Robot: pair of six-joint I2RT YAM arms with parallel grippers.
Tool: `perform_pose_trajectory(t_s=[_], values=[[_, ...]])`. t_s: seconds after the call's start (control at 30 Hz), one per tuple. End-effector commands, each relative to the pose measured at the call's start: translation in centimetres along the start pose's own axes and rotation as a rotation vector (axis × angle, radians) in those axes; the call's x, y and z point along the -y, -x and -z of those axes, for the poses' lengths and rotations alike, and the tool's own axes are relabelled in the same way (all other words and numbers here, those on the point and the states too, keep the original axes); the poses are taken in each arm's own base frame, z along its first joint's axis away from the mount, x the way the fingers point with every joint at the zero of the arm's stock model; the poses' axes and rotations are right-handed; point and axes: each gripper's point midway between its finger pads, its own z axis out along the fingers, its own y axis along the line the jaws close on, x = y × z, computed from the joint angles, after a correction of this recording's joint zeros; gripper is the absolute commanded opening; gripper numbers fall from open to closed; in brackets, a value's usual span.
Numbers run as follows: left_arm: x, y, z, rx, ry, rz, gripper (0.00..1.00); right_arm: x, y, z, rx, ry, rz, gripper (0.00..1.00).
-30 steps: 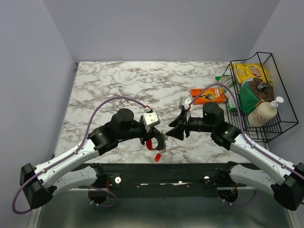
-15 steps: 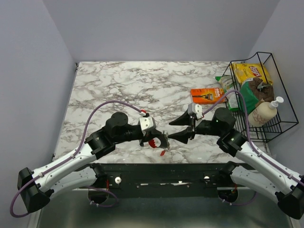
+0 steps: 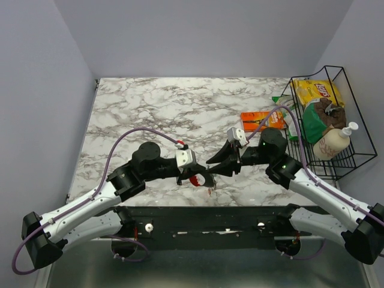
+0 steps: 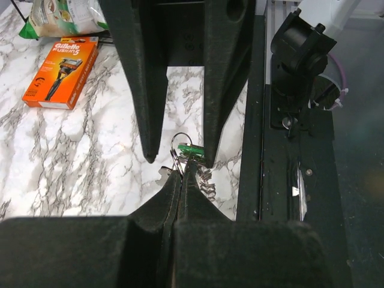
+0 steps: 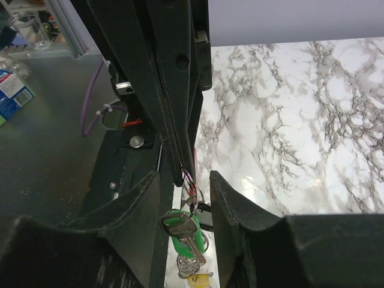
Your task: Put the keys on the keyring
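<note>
Where the keyring (image 4: 173, 150) is pinched in the fully closed left gripper (image 5: 185, 175), the keys (image 5: 183, 231) hang below it, a green head uppermost, above the table's (image 3: 150, 108) near edge. The right gripper (image 4: 180, 159) stands partly open, its jaws either side of the bunch, gripping nothing.

White marble-pattern tabletop (image 3: 150, 102) with grey veining, fills the middle of the top view. Plain pale lavender-grey walls box it in on three sides: back wall (image 3: 204, 36) along the far edge, left wall (image 3: 36, 120), right wall (image 3: 363, 30). Black wire basket (image 3: 360, 111) stands at the right edge of the table, close to the right wall, towards the far side. Black rail (image 3: 204, 219) runs along the table's near edge, with a dull grey metal sheet (image 3: 204, 267) nearer still. Light is even and soft, shadows faint. Bright glare patch on the marble in the right wrist view.
</note>
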Motion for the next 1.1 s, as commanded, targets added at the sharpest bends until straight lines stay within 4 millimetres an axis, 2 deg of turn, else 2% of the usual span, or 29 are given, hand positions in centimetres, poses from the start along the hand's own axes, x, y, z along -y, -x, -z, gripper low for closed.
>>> perform_pose_trajectory(t_s=[0.0,0.13,0.23,0.33,0.37,0.4,0.47,0.7,0.73,0.77,0.83,0.87,0.97,1.07], values=[[0.6,2.6,0.5,0.095,-0.023,-0.068,0.00,-0.4,0.9,-0.1,0.020,0.033,0.036,0.39],[0.7,3.1,0.8,0.113,-0.020,-0.080,0.00,-0.5,0.4,-0.1,0.012,0.032,0.018,0.31],[0.8,3.4,1.0,0.132,-0.022,-0.089,0.00,-0.5,0.0,0.0,0.007,0.032,0.009,0.29],[0.9,3.4,1.0,0.133,-0.026,-0.083,0.00,-0.6,0.3,0.0,0.012,0.034,0.012,0.16],[0.9,3.4,1.0,0.133,-0.026,-0.083,0.00,-0.7,0.3,0.0,0.012,0.037,0.009,0.08],[0.9,3.2,0.9,0.127,-0.028,-0.078,0.00,-0.6,0.4,0.0,0.015,0.034,0.010,0.04],[0.9,3.2,0.9,0.129,-0.028,-0.076,0.00,-0.6,0.6,0.0,0.017,0.029,0.008,0.01],[0.3,3.4,1.1,0.129,0.013,-0.062,0.00,-0.4,0.4,0.0,0.012,0.020,-0.009,0.01],[0.2,3.5,1.2,0.128,0.022,-0.058,0.04,-0.2,0.4,0.0,0.010,0.006,-0.010,0.01],[-0.1,3.7,1.3,0.130,0.041,-0.053,0.17,-0.2,0.3,0.0,0.008,0.002,-0.011,0.01],[-0.1,4.3,1.6,0.127,0.047,-0.050,0.28,0.2,0.3,0.0,0.002,-0.017,-0.017,0.01],[-0.1,4.5,1.7,0.124,0.047,-0.050,0.37,0.2,0.3,0.1,-0.001,-0.020,-0.013,0.00],[-0.3,4.8,2.1,0.076,0.064,-0.025,0.52,0.7,0.0,0.0,-0.017,-0.038,-0.025,0.00],[-1.0,4.6,2.3,-0.026,0.089,0.008,0.56,1.2,-0.2,0.0,-0.036,-0.058,-0.033,0.01]])
